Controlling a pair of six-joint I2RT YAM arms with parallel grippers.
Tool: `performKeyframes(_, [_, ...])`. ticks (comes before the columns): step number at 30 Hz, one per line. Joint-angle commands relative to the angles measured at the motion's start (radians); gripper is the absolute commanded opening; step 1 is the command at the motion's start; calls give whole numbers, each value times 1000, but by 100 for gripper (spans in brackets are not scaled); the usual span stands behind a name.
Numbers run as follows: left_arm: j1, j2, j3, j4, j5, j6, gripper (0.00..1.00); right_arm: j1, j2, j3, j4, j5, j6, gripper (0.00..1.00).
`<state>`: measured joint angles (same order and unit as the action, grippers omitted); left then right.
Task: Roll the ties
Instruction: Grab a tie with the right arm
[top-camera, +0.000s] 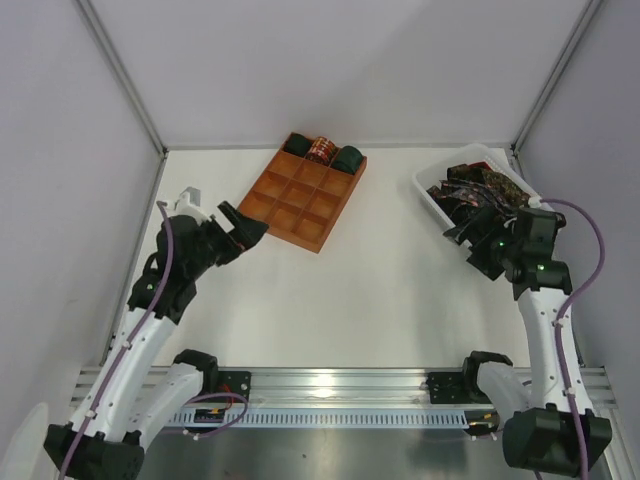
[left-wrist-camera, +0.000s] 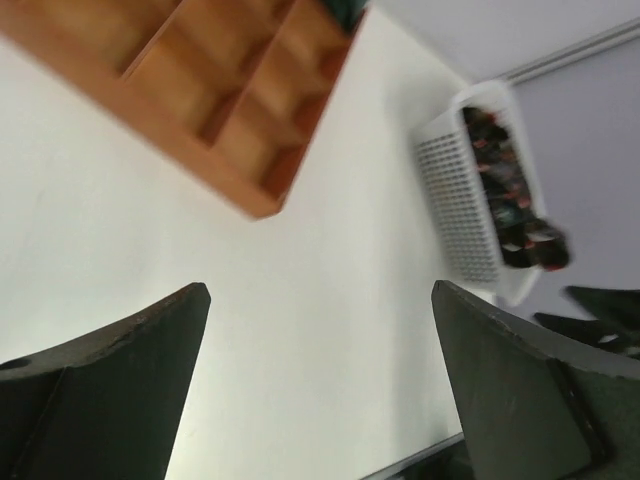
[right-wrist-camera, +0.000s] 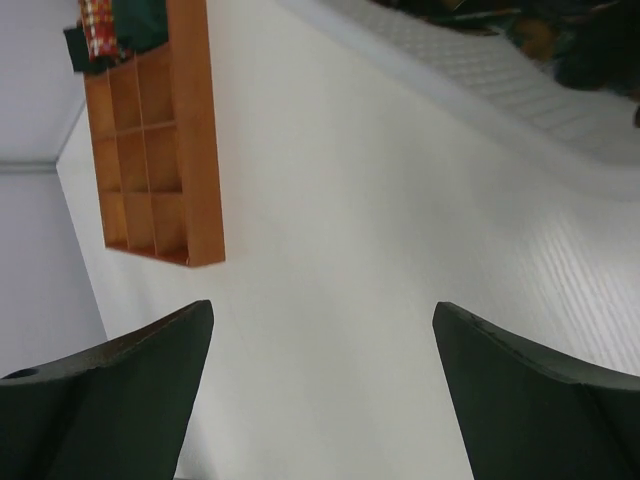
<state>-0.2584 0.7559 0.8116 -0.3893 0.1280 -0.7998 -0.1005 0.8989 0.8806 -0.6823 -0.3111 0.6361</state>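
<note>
The left gripper is spread wide and empty. Just past its fingertips is the tray, blurred and cut off in its wrist view. The right gripper is equally wide and holds nothing. It sits at the near edge of the bin, hiding part of the loose ties heaped inside. Three rolled ties fill the tray's far row, well beyond the left gripper.

Top camera looked down on whole table from high. Both wrist cameras sat low, close, facing across it. All three showed tray, bin.
</note>
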Motion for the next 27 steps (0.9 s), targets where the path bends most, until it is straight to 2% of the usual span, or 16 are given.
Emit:
performKeyframes(1, [4, -21, 63, -230, -39, 97, 100, -126, 50, 66, 18, -78, 13, 100])
performKeyframes(2, [4, -35, 72, -265, -53, 108, 100, -146, 82, 83, 39, -86, 34, 100])
performKeyframes(3, [4, -46, 92, -278, -54, 137, 100, -165, 156, 124, 41, -47, 125, 100])
performKeyframes(5, [5, -73, 104, -289, 22, 197, 100, -240, 219, 161, 62, -23, 189, 100])
performKeyframes(8, [5, -102, 106, -312, 171, 261, 100, -275, 299, 277, 70, 106, 182, 100])
performKeyframes(10, [5, -166, 43, -301, 246, 270, 100, -281, 319, 345, 81, 296, 134, 100])
performKeyframes(11, [5, -167, 43, -301, 261, 271, 100, -288, 322, 357, 81, 297, 123, 99])
performKeyframes(12, [5, -200, 31, -309, 268, 286, 100, -292, 322, 360, 93, 372, 116, 96])
performKeyframes(15, [5, -231, 40, -364, 260, 335, 100, -326, 340, 321, 164, 406, 126, 82])
performKeyframes(20, [5, -245, 28, -419, 223, 359, 100, -292, 316, 264, 153, 535, 230, 79])
performKeyframes(27, [-7, -224, 34, -421, 179, 378, 100, -275, 331, 193, 220, 543, 289, 77])
